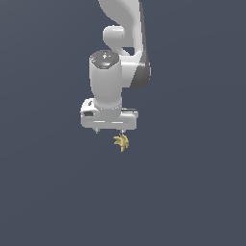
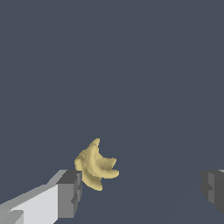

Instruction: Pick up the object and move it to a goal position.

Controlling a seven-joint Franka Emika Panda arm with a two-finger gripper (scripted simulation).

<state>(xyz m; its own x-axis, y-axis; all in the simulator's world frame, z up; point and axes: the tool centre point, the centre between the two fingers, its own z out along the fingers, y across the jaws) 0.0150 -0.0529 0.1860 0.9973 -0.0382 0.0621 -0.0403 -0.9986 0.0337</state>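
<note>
Here, my pincer [image 2: 140, 188] gapes wide, gripping nothing; the banana bunch [image 2: 96, 166] sits against one finger [image 2: 70, 192], so closing could knock it aside.

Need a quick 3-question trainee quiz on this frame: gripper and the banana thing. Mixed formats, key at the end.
1. True or false: the gripper is shut on the yellow banana bunch.
2. In the wrist view, the bunch sits: A) midway between the fingers, B) close beside one finger, C) outside both fingers.
3. Fill in: in the exterior view, the bunch shows just ____ the gripper.

Key: 1 false, the jaws stand wide apart; 2 B; 3 below.
</note>
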